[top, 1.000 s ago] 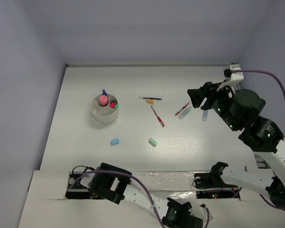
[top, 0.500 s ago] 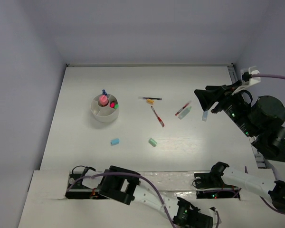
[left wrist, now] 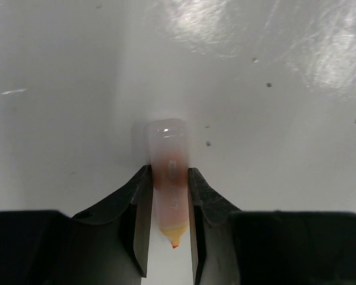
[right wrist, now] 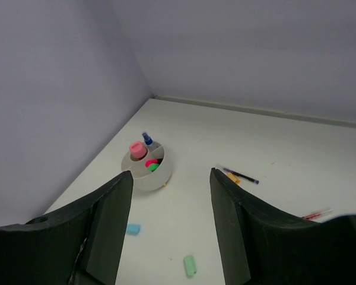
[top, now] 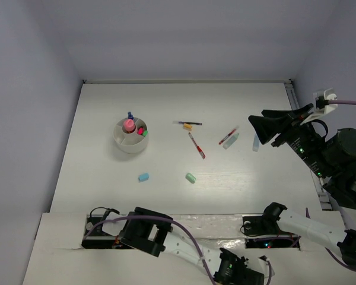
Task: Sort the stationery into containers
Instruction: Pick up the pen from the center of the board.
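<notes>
The white cup stands at the left of the table and holds a pink marker, a blue-white marker and green and red pieces. A black pen, an orange piece, two red pens, a light-blue eraser and a mint eraser lie on the table. My right gripper is open and empty, high at the right; its view shows the cup far below. My left gripper is shut on a pale orange marker, orange tip toward the camera.
Two pale short items lie near the right red pen. Walls close the table at the back and both sides. The left arm lies folded along the near edge, its fingers out of the top view.
My right arm has pulled back to the right, away from the pens. My left arm's wrist has shifted a little to the right at the bottom edge.
</notes>
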### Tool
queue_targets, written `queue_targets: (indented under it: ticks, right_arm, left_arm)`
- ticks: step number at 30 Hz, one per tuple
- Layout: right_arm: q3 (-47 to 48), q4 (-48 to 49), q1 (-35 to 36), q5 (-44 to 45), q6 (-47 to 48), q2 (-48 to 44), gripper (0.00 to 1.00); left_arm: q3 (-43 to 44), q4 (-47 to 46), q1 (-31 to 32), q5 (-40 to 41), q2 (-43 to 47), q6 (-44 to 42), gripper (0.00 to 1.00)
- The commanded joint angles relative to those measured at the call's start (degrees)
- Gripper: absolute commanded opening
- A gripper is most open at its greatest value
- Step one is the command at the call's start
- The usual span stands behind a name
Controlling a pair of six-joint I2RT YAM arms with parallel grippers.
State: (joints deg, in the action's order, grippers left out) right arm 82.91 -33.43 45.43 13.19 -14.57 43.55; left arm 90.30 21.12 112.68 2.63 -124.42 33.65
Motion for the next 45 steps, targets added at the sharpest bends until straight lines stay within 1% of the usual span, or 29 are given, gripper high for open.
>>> queue_targets:
  ticks: [1,3,5,8,13,17,18,20,21,23,24,25,26,28,29,30,33,34,35,37,38,39,40,41,42,43,44,45]
  right_arm:
    - [-1.09,3.28,-0.25,-0.89,0.15,-0.31,0.61]
    - [-1.44,3.46,-0.25,-0.89,0.07,-0.13,0.61]
    - [-2.14,3.55,-0.25,-0.89,-0.37,-0.04,0.61]
    - [-3.19,3.72,-0.25,-0.89,-0.90,-0.57,0.61]
    - [-6.53,4.16,-0.25,-0.62,-1.87,-1.01,0.61]
    - [-7.68,4.78,-0.25,-0.45,-2.31,-0.57,0.61]
    - [-8.03,5.04,-0.25,-0.62,-2.39,-0.31,0.61]
    - [-9.26,5.74,-0.25,-0.88,-2.75,0.04,0.61]
    - [-9.78,6.09,-0.25,-1.23,-2.83,0.48,0.62]
    - [-11.97,7.24,-0.25,-2.02,-3.18,1.27,0.62]
    - [-12.86,7.76,-0.25,-2.72,-3.36,1.80,0.62]
    - [-13.82,8.81,-0.25,-3.51,-3.45,3.11,0.62]
    - [-14.88,9.34,-0.25,-4.57,-4.06,3.73,0.62]
    - [-18.83,11.27,-0.25,-5.28,-4.68,4.61,0.62]
    - [-20.32,13.89,-0.25,-5.98,-5.46,4.96,0.62]
    - [-23.47,15.57,-0.25,-6.51,-5.73,5.05,0.62]
    - [-27.35,22.16,-0.25,-9.84,-6.26,5.40,0.63]
    - [-29.63,25.92,-0.25,-10.98,-6.35,5.58,0.64]
    - [-30.87,27.87,-0.25,-13.86,-6.44,5.93,0.65]
    - [-33.76,31.39,-0.25,-16.52,-6.09,7.33,0.66]
    - [-34.57,33.58,-0.25,-17.57,-6.17,7.77,0.66]
    - [-35.44,35.69,-0.25,-17.85,-6.09,8.21,0.66]
    - [-37.80,39.11,-0.25,-18.11,-6.17,8.04,0.65]
    - [-39.31,41.06,-0.25,-18.63,-6.00,7.87,0.64]
    - [-40.63,43.16,-0.25,-19.34,-5.74,7.69,0.61]
    - [-41.86,45.01,-0.25,-20.13,-5.47,7.86,0.60]
    - [-42.74,47.99,-0.78,-22.74,-5.38,8.56,0.60]
    - [-43.27,49.06,-0.78,-24.95,-5.30,9.61,0.64]
  left_arm:
    - [-4.51,4.37,-1.76,8.78,6.19,2.20,0.00]
    - [-7.84,2.35,-2.29,8.71,10.14,2.74,0.00]
    - [-9.09,1.55,-2.29,9.14,12.26,3.09,0.00]
    - [-9.44,4.18,-2.81,13.09,14.02,4.05,0.00]
    - [-12.95,4.27,-4.58,19.93,19.99,5.55,0.00]
    - [-17.78,4.54,-9.66,24.43,25.88,6.08,0.00]
    - [-20.49,4.37,-12.55,25.22,28.59,6.08,0.00]
    - [-23.31,3.14,-15.64,27.68,31.59,5.99,0.00]
    - [-26.46,2.35,-19.22,28.12,34.91,5.47,0.00]
    - [-29.38,-0.37,-23.28,29.18,38.36,4.41,0.00]
    - [-31.92,-1.34,-25.30,29.36,41.59,4.06,0.00]
    - [-32.99,-2.83,-28.80,30.05,43.19,3.53,0.00]
    - [-33.95,-3.45,-30.31,30.32,44.51,3.53,0.00]
    - [-36.59,-4.51,-33.39,31.55,48.91,3.53,0.00]
    - [-37.64,-6.08,-36.28,31.47,50.40,3.70,0.00]
    - [-39.92,-7.23,-37.87,31.21,53.55,3.70,0.00]
    - [-44.40,-12.41,-44.20,29.37,59.53,3.44,0.00]
    - [-45.38,-15.12,-45.78,28.23,60.95,3.35,0.00]
    - [-46.43,-17.06,-48.93,27.43,62.27,3.27,0.00]
    - [-49.34,-20.49,-52.46,24.02,65.61,2.74,0.00]
    - [-50.13,-23.73,-54.04,23.13,66.58,2.74,0.00]
    - [-51.70,-24.81,-57.19,22.34,68.50,2.74,0.00]
    - [-52.33,-26.82,-58.88,20.59,70.35,2.74,0.00]
    - [-52.94,-27.79,-60.37,19.61,70.37,2.82,0.00]
    - [-53.99,-28.59,-61.87,18.65,72.02,2.91,0.00]
    - [-54.53,-29.64,-64.41,16.98,72.82,3.09,0.00]
    - [-54.79,-31.13,-65.56,16.27,73.44,3.35,0.00]
    - [-55.58,-31.84,-66.53,15.65,74.66,3.70,0.00]
